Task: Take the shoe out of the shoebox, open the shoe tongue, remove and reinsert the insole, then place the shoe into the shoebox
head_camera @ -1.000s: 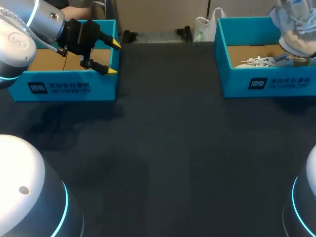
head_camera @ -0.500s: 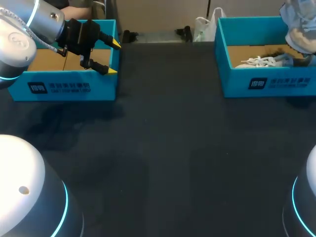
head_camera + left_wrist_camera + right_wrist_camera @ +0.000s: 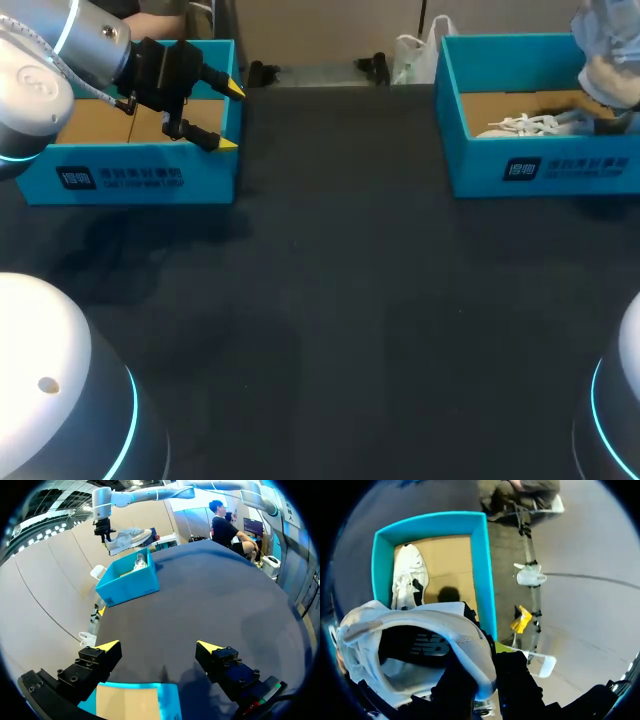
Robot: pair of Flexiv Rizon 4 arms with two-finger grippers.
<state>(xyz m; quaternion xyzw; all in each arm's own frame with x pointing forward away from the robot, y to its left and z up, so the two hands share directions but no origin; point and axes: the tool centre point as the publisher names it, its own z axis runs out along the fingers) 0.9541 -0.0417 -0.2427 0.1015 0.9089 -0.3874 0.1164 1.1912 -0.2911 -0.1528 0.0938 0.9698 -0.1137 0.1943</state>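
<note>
**White shoe in the air over its box**

White shoe (image 3: 437, 617) is clamped in my right pincer (image 3: 487, 677). The two dark fingers grip the rim of its opening from both sides, one inside and one outside. The shoe hangs clear of everything else, its dark inside turned toward my wrist.

Straight under that pincer sits the blue shoebox (image 3: 482, 565), open, with a brown cardboard floor. A second white shoe (image 3: 409, 580) lies on that floor against one long wall, laces up.

My left pincer (image 3: 159, 647) is spread wide, with nothing between its yellow tips. It hovers over one end of another blue box (image 3: 167, 692), and brown cardboard shows just under the fingers. Far ahead of it, across the dark table (image 3: 215, 595), stands the shoebox, with the lifted shoe above it, well apart from this pincer.
</note>
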